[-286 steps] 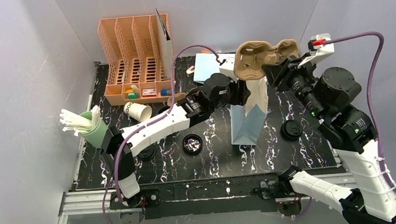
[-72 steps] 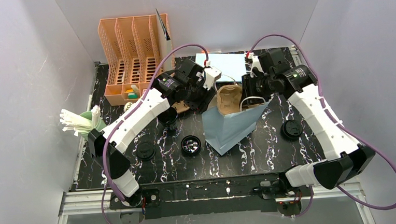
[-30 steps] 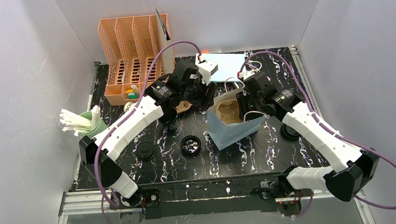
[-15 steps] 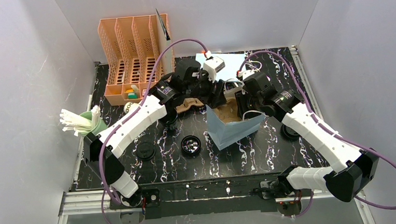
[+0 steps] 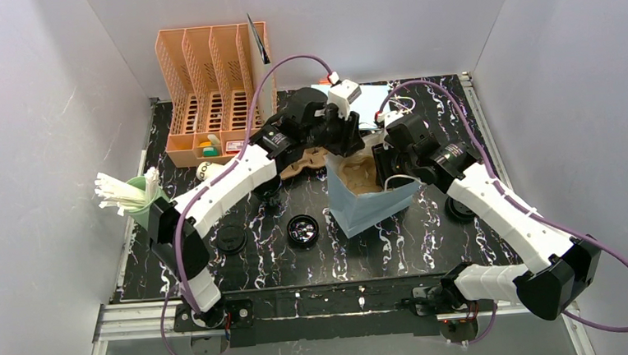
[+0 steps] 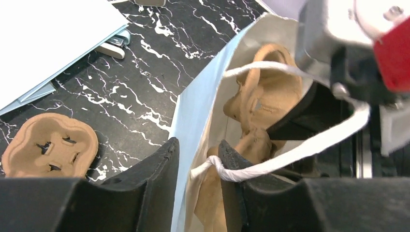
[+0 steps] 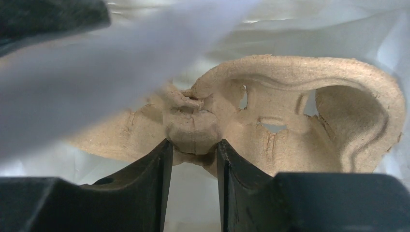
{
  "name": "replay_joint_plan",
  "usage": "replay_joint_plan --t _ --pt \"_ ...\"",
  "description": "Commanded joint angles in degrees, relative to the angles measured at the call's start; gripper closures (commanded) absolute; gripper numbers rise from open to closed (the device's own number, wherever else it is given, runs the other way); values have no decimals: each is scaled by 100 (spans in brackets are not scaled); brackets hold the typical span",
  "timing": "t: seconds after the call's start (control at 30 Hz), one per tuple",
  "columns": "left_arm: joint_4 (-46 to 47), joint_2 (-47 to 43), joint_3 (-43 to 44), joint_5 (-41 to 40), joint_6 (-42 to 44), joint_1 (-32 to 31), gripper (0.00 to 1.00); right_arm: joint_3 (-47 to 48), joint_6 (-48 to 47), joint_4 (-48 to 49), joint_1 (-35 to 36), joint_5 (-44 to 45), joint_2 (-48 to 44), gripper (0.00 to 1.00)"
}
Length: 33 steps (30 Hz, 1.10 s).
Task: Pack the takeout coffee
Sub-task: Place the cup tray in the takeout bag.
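The takeout coffee (image 5: 232, 238), small dark disposable cups with round black plastic lids, is not yet packed: one cup stands on the black white-veined tabletop (image 5: 397, 250) in front of the left arm, and a flat black lid lies half hidden beside the right forearm, both outside the light-blue paper bag (image 5: 368, 205). The step in hand looks like seating the brown moulded-pulp cup carrier (image 7: 290, 111) in that bag. The right hand (image 7: 193, 142) is down inside the bag's mouth with its fingers clamped on the carrier's raised centre ridge, and the carrier hangs tilted against the white lining. The left hand (image 6: 198, 145) straddles the bag's near rim, its fingers a narrow way apart with the paper wall between them and the white cord handle (image 6: 300, 142) crossing just past one finger; I do not see the paper pinched. A second pulp carrier (image 6: 48, 145) lies flat on the tabletop beside the bag. Next, I judge, the left hand must steady the rim so the mouth stays wide, while the right hand lowers the carrier until it lies level on the bottom, lets go and lifts out clear of the cord; only then can the cups go in
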Motion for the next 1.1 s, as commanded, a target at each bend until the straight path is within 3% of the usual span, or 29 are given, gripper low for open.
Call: replay_joint_plan --t 0.0,0.33,0.53,0.67,0.97,1.07 --pt "65 166 449 -540 -510 108 67 60 -90 168 11 -23 -170 82" --pt "-479 570 936 -505 -1390 610 62 -9 -201 253 11 -97 -315 82" --pt "-172 623 943 338 -1468 625 78 18 -290 39 9 -236 13 82" --pt "17 562 858 756 -1533 620 82 52 -296 -13 10 -248 148 82" --pt "-462 658 1136 5 -1358 630 99 -139 -454 107 26 -393 293 85" --pt "-729 831 1416 -172 -1276 627 100 -229 -496 98 78 -415 385 86"
